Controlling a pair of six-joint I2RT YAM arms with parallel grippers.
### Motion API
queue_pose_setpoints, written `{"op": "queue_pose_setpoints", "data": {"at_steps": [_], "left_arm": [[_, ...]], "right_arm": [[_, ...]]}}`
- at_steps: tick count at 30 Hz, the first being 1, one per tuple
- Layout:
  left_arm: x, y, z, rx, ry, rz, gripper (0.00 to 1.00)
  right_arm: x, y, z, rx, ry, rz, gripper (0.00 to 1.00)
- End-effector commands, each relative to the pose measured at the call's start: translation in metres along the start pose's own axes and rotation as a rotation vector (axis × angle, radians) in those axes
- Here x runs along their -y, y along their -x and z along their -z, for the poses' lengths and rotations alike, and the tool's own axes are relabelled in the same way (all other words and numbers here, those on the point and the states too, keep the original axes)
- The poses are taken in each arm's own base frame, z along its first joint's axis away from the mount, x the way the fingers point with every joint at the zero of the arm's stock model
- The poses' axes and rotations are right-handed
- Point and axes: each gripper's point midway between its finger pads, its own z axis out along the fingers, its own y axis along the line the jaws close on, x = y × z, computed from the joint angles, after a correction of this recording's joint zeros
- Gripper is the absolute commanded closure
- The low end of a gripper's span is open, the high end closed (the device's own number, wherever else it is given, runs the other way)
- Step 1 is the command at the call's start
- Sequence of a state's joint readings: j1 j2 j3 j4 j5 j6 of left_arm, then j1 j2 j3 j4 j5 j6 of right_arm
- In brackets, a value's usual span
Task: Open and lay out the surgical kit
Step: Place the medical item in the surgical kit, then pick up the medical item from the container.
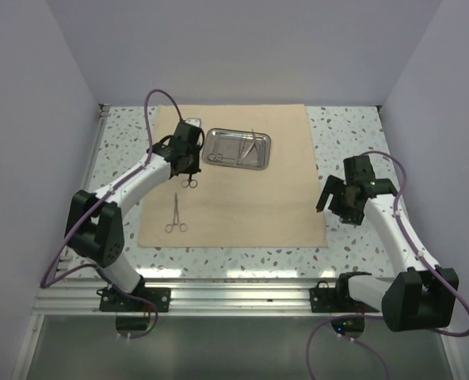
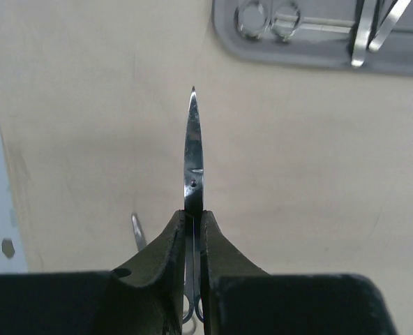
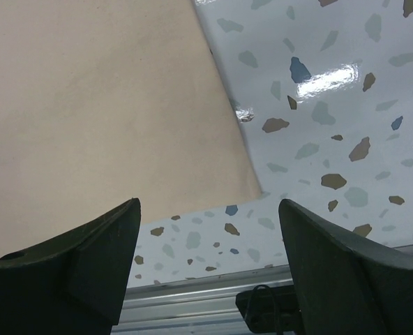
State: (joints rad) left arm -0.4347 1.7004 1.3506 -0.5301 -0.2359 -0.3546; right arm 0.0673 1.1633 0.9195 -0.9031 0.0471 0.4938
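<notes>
My left hand [image 2: 193, 216] pinches scissors [image 2: 194, 146] edge-on, just left of the tray [image 2: 311, 54]; right hand [image 3: 208, 206] hangs released; thin grip may let them twist, snagging cloth [image 2: 297, 195].

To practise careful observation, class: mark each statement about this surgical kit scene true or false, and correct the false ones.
1. The left gripper is shut on scissors. True.
2. The steel tray is empty. False: instruments lie in it.
3. The right gripper grips the cloth. False: it is open, holding nothing.
4. One forceps lies on the cloth outside the tray. True.
</notes>
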Motion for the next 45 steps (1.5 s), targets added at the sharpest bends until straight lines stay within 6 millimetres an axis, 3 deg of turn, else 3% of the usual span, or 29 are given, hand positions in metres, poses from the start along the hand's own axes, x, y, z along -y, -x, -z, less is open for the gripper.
{"op": "queue_pose_setpoints", "data": {"at_steps": [1, 2, 4, 10, 12, 13, 15, 17, 21, 22, 24, 25, 26, 27, 28, 29, 30, 31, 32, 33, 34, 36, 37, 39, 45], "left_arm": [[-0.014, -0.029, 0.017, 0.012, 0.029, 0.063, 1.0], [-0.021, -0.051, 0.016, -0.023, 0.044, 0.063, 1.0], [-0.027, -0.071, 0.024, -0.042, 0.049, 0.089, 1.0], [-0.039, -0.116, 0.029, -0.094, 0.07, 0.128, 0.99], [-0.038, -0.121, 0.028, -0.098, 0.061, 0.129, 0.76], [-0.038, -0.123, 0.028, -0.099, 0.062, 0.123, 0.53], [-0.038, -0.119, 0.029, -0.092, 0.065, 0.115, 0.38], [-0.037, -0.097, 0.032, -0.049, 0.071, 0.101, 0.27], [-0.026, -0.04, 0.035, 0.036, 0.07, 0.071, 0.24], [-0.019, -0.016, 0.031, 0.066, 0.065, 0.058, 0.24], [-0.011, 0.009, 0.025, 0.09, 0.06, 0.04, 0.27], [-0.001, 0.033, 0.016, 0.112, 0.05, 0.03, 0.28], [0.005, 0.043, 0.01, 0.115, 0.043, 0.021, 0.28], [0.011, 0.042, -0.011, 0.086, 0.048, 0.004, 0.28], [0.02, 0.069, -0.01, 0.134, 0.027, 0.006, 0.28], [0.025, 0.074, -0.018, 0.127, 0.023, 0.002, 0.28], [0.03, 0.065, -0.045, 0.079, 0.032, -0.02, 0.29], [0.04, 0.091, -0.044, 0.121, 0.007, -0.009, 0.31], [0.044, 0.09, -0.052, 0.097, 0.001, -0.018, 0.32], [0.05, 0.081, -0.075, 0.06, 0.005, -0.033, 0.33], [0.057, 0.101, -0.075, 0.096, -0.015, -0.024, 0.34], [0.064, 0.096, -0.098, 0.073, -0.023, -0.036, 0.34], [0.068, 0.108, -0.098, 0.1, -0.035, -0.032, 0.34], [0.072, 0.103, -0.116, 0.085, -0.033, -0.037, 0.34], [0.079, 0.106, -0.14, 0.105, -0.041, -0.02, 0.33]], "right_arm": [[-0.009, 0.001, 0.003, 0.01, 0.055, 0.005, 0.16], [-0.01, 0.001, 0.003, 0.012, 0.058, 0.011, 0.16], [-0.01, 0.001, 0.004, 0.012, 0.058, 0.014, 0.16], [-0.015, -0.003, 0.003, -0.008, 0.094, 0.026, 0.16], [-0.016, -0.003, 0.004, -0.008, 0.1, 0.027, 0.16], [-0.017, -0.003, 0.005, -0.005, 0.105, 0.027, 0.16], [-0.017, -0.003, 0.007, -0.003, 0.108, 0.027, 0.16], [-0.016, -0.005, 0.009, -0.009, 0.106, 0.029, 0.16], [-0.016, -0.004, 0.011, -0.002, 0.105, 0.027, 0.16], [-0.016, -0.004, 0.012, -0.001, 0.106, 0.029, 0.16], [-0.015, -0.003, 0.013, 0.006, 0.103, 0.025, 0.16], [-0.015, -0.004, 0.013, 0.003, 0.101, 0.025, 0.16], [-0.014, -0.003, 0.014, 0.006, 0.096, 0.025, 0.16], [-0.014, -0.002, 0.015, 0.012, 0.095, 0.022, 0.16], [-0.013, -0.002, 0.015, 0.016, 0.09, 0.02, 0.16], [-0.013, -0.002, 0.016, 0.019, 0.09, 0.017, 0.16], [-0.011, -0.002, 0.016, 0.022, 0.083, 0.016, 0.16], [-0.011, -0.001, 0.017, 0.026, 0.08, 0.014, 0.16], [-0.01, -0.001, 0.018, 0.03, 0.077, 0.011, 0.16], [-0.01, 0.0, 0.018, 0.033, 0.075, 0.009, 0.16], [-0.009, -0.001, 0.019, 0.03, 0.074, 0.007, 0.16], [-0.006, 0.0, 0.019, 0.043, 0.058, -0.001, 0.16], [-0.005, 0.001, 0.019, 0.047, 0.052, -0.004, 0.16], [-0.004, 0.002, 0.019, 0.05, 0.043, -0.008, 0.16], [0.0, 0.0, 0.015, 0.029, 0.011, -0.014, 0.16]]}}
